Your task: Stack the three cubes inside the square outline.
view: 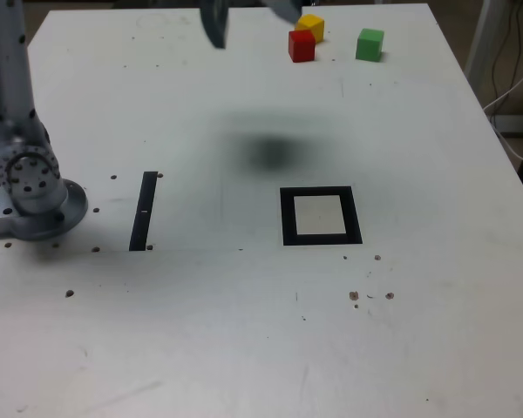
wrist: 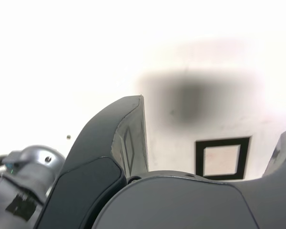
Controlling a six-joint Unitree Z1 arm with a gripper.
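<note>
Three cubes sit together at the table's far edge in the exterior view: the red cube (view: 302, 45), the yellow cube (view: 311, 26) just behind it and touching, and the green cube (view: 370, 44) apart on the exterior view's right. The square outline (view: 288, 216) lies mid-table with nothing in its pale centre; it also appears as the square outline (wrist: 199, 160) in the wrist view. My gripper (view: 248, 13) hangs high above the table, to the exterior view's left of the cubes. Its jaws are spread with nothing between them. The wrist view shows both dark fingers (wrist: 128, 143) and no cubes.
A thin black strip (view: 144, 211) lies flat on the exterior view's left of the outline. The arm's metal base (view: 35, 187) stands at the table's left edge. A blurred shadow (view: 270, 150) falls between the cubes and the outline. Small dark specks dot the tabletop.
</note>
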